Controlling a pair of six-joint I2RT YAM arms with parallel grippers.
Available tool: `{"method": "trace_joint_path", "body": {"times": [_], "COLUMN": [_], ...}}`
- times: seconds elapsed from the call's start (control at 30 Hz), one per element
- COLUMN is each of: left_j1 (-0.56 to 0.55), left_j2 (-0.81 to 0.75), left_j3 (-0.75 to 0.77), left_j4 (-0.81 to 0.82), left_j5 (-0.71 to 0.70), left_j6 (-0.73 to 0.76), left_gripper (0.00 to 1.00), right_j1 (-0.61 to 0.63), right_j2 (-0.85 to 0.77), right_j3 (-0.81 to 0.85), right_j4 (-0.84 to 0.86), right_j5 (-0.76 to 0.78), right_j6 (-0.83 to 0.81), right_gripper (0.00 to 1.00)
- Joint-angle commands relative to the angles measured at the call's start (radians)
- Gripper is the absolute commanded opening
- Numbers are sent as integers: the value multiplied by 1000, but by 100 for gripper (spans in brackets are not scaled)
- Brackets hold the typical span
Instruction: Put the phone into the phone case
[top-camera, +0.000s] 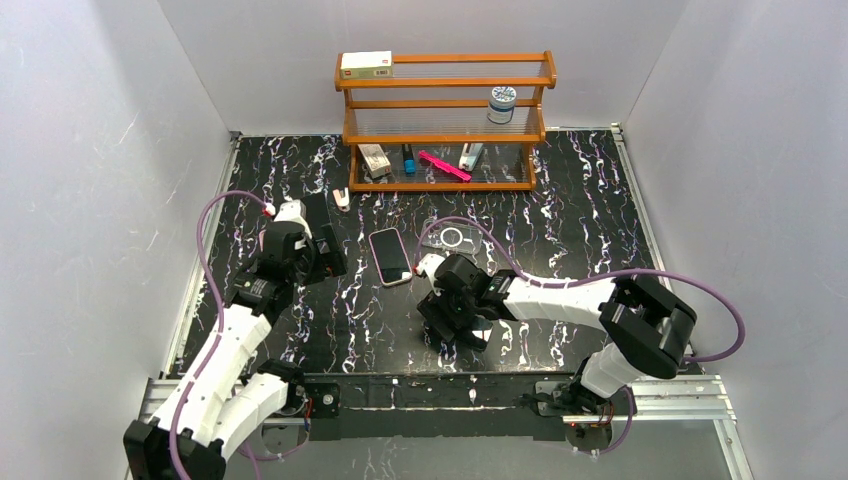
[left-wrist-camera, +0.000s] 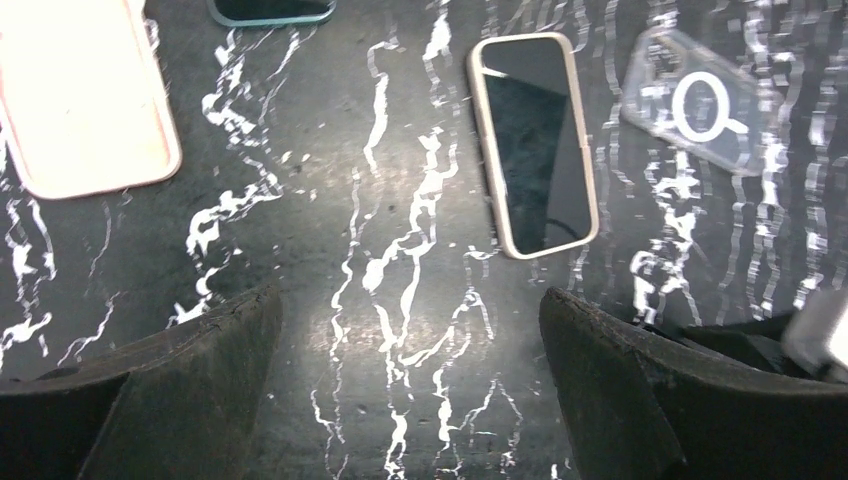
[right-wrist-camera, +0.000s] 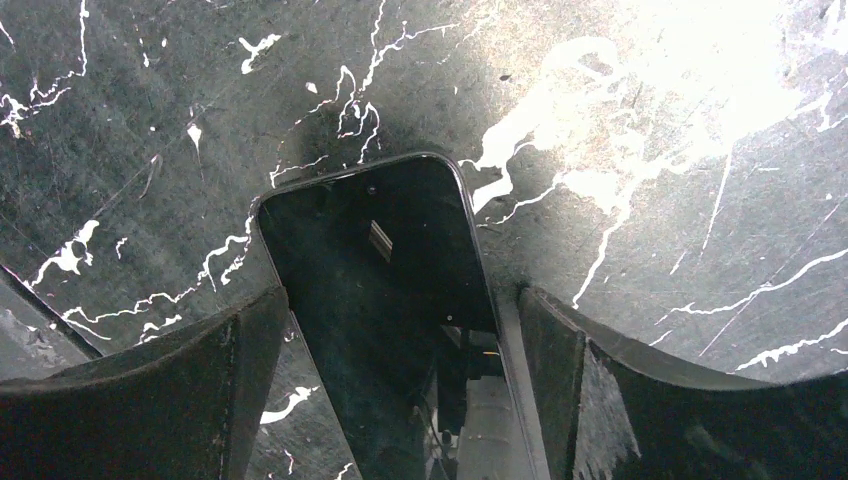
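Near the bench (top-camera: 580, 230) centre, under the right hand (right-wrist-camera: 400, 305): black phone (right-wrist-camera: 375, 250), glossy face up. Its long axis runs away from the wrist, far end leaning slightly left. Fingers (right-wrist-camera: 200, 390) flank its long edges; pinching or only straddling, cannot tell. The top view loses the phone beneath that hand. Left hand (left-wrist-camera: 410, 300) released over bare bench. Its camera shows the clear case (left-wrist-camera: 695, 105), ring visible, just beside a second phone (left-wrist-camera: 530, 145).

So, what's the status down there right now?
Left pincer open, empty. Right pincer shut on black phone. Clear case lies empty on table, cased phone beside it. Nothing blocking.
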Motion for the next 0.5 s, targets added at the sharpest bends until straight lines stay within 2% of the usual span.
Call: {"method": "trace_joint_path", "body": {"times": [0.0,0.13,0.27,0.47], "left_j1": [3,27,93,256], "left_j2": [103,257,346,555], "left_j3": [45,102,110,226], "left_j4": [-87,-165,-144,-136], "left_j5": [-122,-163,-138,-214], "left_j6": [-41,-71,-82,-86], "left_gripper": [98,98,96,91], "right_j1": [4,-13,-67,-125], "right_j2": [16,31,34,-9], "right_j3": [3,22,37,25], "right_j4": [-6,-2,2,38], "right_j5": [65,74,77,116], "right_j6": [43,84,129,167], "right_gripper": [90,87,78,71]}}
